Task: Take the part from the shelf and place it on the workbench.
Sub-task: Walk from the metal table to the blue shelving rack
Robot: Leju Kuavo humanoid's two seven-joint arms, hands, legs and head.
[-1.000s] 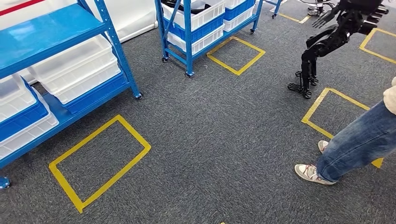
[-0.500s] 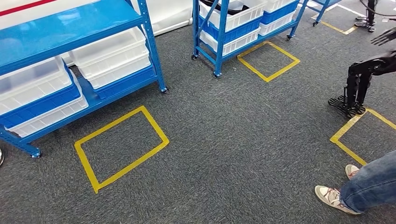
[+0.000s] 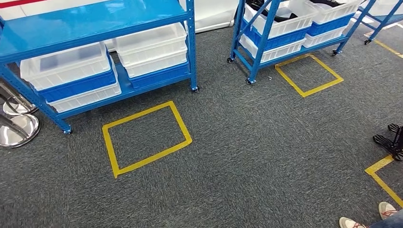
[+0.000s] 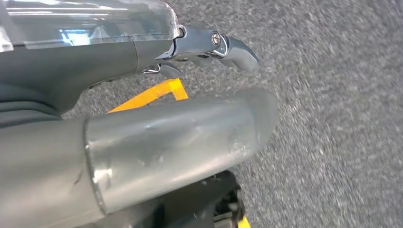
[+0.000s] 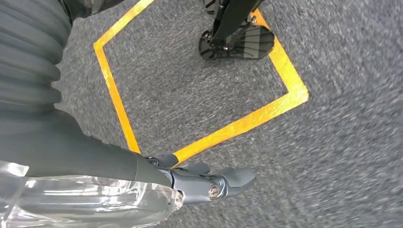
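Note:
Two blue wheeled shelves stand ahead on the grey carpet. The near shelf holds white and blue bins whose contents I cannot make out. The far shelf carries white bins with dark parts lying in the upper ones. My left hand hangs over the carpet, thumb and fingers apart, holding nothing. Above a yellow tape square hangs my right hand, its fingers stretched out and empty.
Yellow tape squares mark the floor before each shelf. Chrome stand bases sit at the left edge. Another robot's black feet and a person's shoes are at the right edge.
The camera has swung left: both shelves and the tape squares slid rightward in the picture. The other robot and the person have almost left the right edge.

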